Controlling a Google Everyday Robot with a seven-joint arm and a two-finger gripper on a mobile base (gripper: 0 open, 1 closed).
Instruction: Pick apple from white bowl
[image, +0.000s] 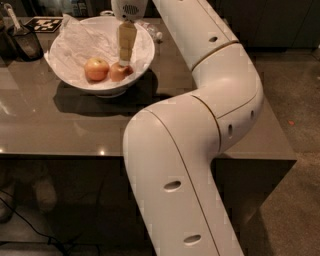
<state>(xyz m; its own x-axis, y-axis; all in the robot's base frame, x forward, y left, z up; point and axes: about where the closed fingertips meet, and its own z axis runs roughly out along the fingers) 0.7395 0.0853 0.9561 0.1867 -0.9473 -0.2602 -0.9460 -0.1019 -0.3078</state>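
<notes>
The white bowl (145, 45), lined with crumpled white paper, stands on the grey table at the upper left. Two apples lie in it. The smaller, darker red apple (118, 74) is on the right. A larger apple with orange-yellow patches (96, 69) is on the left. My gripper (123, 61) hangs down into the bowl from above, and its tan tip is right over the darker apple, at or very near its top. The white arm curves across the middle of the view.
A small dark container with a utensil (22, 37) stands at the table's far left. A black-and-white marker tag (45, 22) lies behind the bowl. Small objects (157, 35) sit at the bowl's right. The table's front edge (60, 152) runs below.
</notes>
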